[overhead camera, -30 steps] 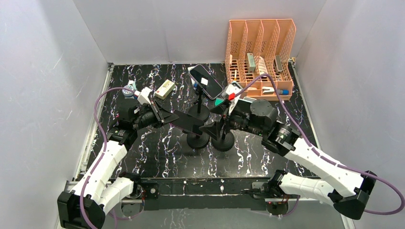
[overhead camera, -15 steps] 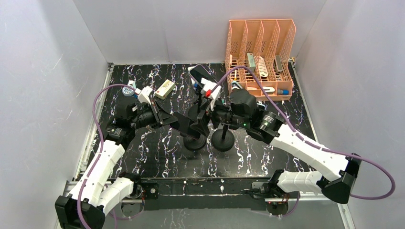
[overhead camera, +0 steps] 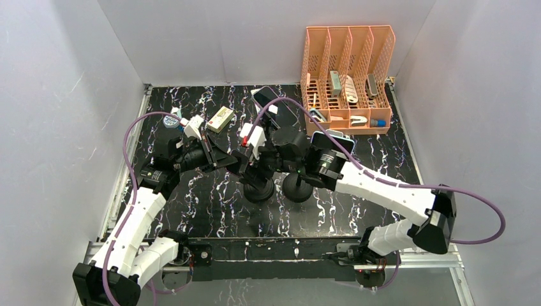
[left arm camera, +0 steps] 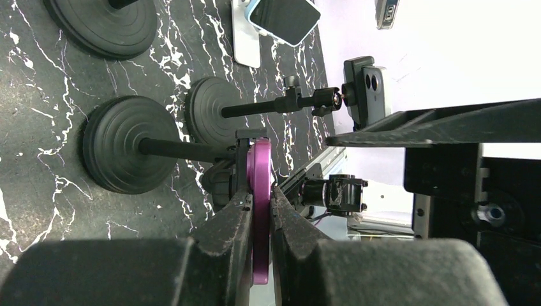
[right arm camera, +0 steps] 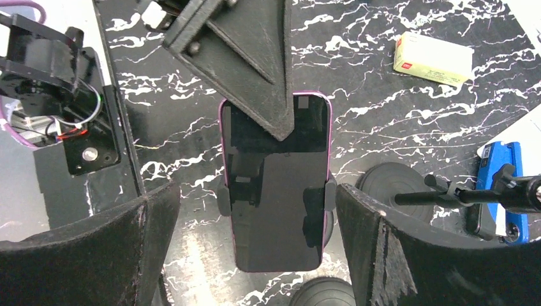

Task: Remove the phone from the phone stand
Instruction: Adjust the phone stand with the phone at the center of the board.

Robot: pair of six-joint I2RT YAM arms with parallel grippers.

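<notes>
A purple-edged phone with a dark screen (right arm camera: 275,191) sits in the grey side clamps (right arm camera: 222,194) of a black phone stand with a round base (overhead camera: 259,190). My left gripper (left arm camera: 260,197) is shut on the phone's upper end, one finger on each face; the purple edge (left arm camera: 260,166) shows between them. In the top view, the left gripper (overhead camera: 233,159) reaches in from the left. My right gripper (right arm camera: 258,213) is open and hangs over the phone, a finger (right arm camera: 150,223) on each side, not touching. In the top view, the right gripper (overhead camera: 255,159) hides the phone.
A second stand (overhead camera: 297,187) stands just right of the first. A third stand holds another phone (overhead camera: 275,108) at the back. A light blue phone (left arm camera: 281,19) lies near an orange organizer (overhead camera: 348,76). A yellow box (overhead camera: 219,118) lies at back left.
My right arm has swung left from the second stand, and its open gripper now straddles the phone. My left gripper has stayed shut on the phone's end.
</notes>
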